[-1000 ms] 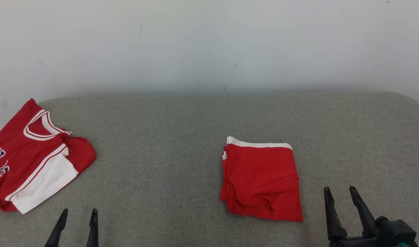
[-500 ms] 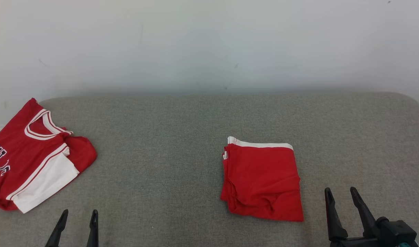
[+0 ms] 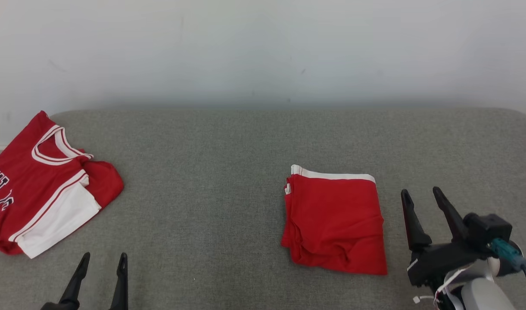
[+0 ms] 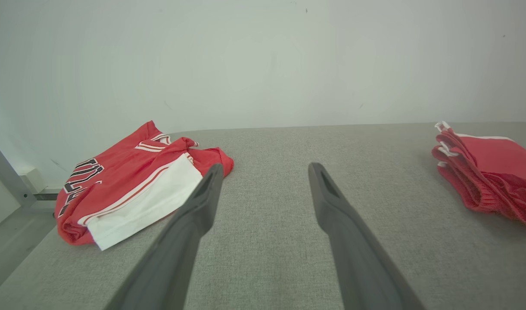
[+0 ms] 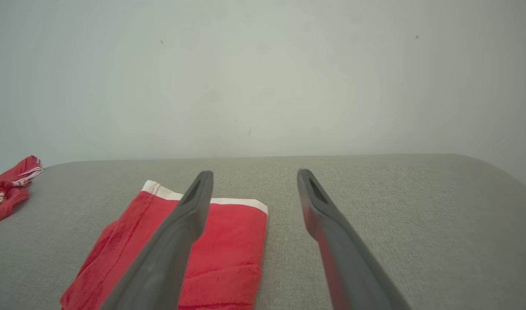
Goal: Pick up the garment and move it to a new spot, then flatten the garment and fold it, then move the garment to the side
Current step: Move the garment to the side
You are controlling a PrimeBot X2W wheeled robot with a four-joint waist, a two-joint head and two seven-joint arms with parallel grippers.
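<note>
Head view with both wrist views. The folded garment (image 3: 334, 221), red with a white band along its far edge, lies flat on the grey cushion (image 3: 228, 142), right of the middle. The right gripper (image 3: 420, 191) has come forward from the lower corner of the head view in the last second. It now stands just beside the garment's right edge, not touching it, with more of its arm showing. Its fingers are spread wide and hold nothing. In the right wrist view the garment (image 5: 228, 241) lies below and left of the gripper (image 5: 255, 172). The left gripper (image 3: 105, 256) stays low at the near edge, equally wide and empty, well apart from both pieces of clothing. The whole head picture has also shifted slightly, which is a camera move; the clothes have not been displaced. A red and white jersey (image 3: 43, 189) rests at the far left edge. Interpretation: folding appears complete, and the right arm's advance probably opens the last step, taking the garment to the side.
</note>
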